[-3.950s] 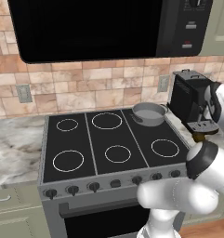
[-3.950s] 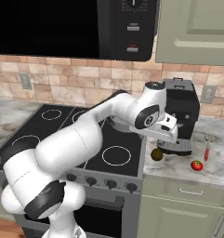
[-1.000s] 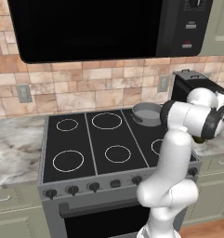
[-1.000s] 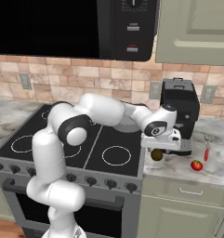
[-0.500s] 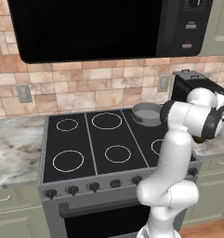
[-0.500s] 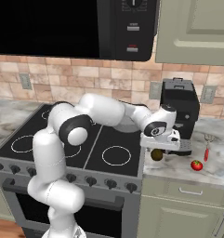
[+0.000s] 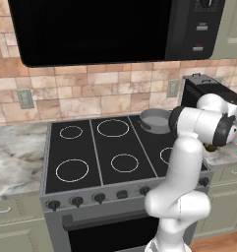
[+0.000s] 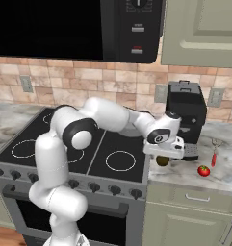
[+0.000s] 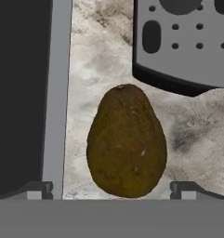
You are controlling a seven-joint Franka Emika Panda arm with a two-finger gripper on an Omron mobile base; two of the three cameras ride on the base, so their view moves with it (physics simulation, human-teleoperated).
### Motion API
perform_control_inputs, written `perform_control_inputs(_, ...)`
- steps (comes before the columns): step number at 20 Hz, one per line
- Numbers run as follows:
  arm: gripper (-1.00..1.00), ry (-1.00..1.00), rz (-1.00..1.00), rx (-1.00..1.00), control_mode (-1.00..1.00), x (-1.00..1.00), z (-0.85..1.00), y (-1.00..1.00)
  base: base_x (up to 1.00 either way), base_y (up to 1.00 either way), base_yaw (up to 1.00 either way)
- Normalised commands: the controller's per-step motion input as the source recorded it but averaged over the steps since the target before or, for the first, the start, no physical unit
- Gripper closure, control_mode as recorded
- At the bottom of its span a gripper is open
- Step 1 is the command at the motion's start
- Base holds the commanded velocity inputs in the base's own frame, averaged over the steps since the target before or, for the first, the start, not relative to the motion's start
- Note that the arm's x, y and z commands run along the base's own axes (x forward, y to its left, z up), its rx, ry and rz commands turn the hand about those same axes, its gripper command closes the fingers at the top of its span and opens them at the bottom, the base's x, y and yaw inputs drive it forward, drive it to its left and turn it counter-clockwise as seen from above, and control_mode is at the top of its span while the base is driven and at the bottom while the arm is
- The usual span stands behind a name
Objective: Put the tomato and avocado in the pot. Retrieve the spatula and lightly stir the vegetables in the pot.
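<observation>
So in the left base view the arm (image 7: 189, 147) pretty much blocks the right end of the stove (image 7: 115, 157). You can still catch the pot (image 7: 155, 119) on the back right burner, partly behind the arm's elbow, and just a red sliver at the right edge that I can't identify.

Right base view is clearer: the gripper (image 8: 164, 154) sits low over the avocado (image 8: 162, 161), which lies on the counter (image 8: 218, 173) just past the stove's edge, right in front of the coffee machine (image 8: 186, 113). Only the top of the avocado is hidden under the hand. The tomato (image 8: 203, 170) is near it to the right, and the spatula (image 8: 214, 154) lies beyond that, too small to make out well.

Hand view: avocado dead centre, both fingertips (image 9: 36, 189) spread wide on either side and not touching it. The machine's drip tray (image 9: 183, 42) is cut off at the top.
</observation>
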Motion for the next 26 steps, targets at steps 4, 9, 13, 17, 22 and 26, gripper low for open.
perform_control_inputs(4,-1.00,0.00,-0.02,0.00,-1.00,0.00,-0.23,0.07,0.00,0.00,0.00)
perform_control_inputs(9,-1.00,0.00,-0.02,0.00,-1.00,0.06,-0.24,0.02,0.00,0.00,0.00)
perform_control_inputs(13,-1.00,0.00,-0.01,0.00,-1.00,0.05,-0.21,0.00,0.00,0.00,0.00)
perform_control_inputs(17,-1.00,-0.02,-0.01,0.00,-1.00,0.17,-0.03,0.00,0.00,0.00,0.00)
perform_control_inputs(22,-1.00,-0.05,0.00,0.00,-1.00,0.03,0.00,0.00,0.00,0.00,0.00)
perform_control_inputs(26,-1.00,-0.04,0.00,0.00,-1.00,-0.02,-0.03,0.00,0.00,0.00,0.00)
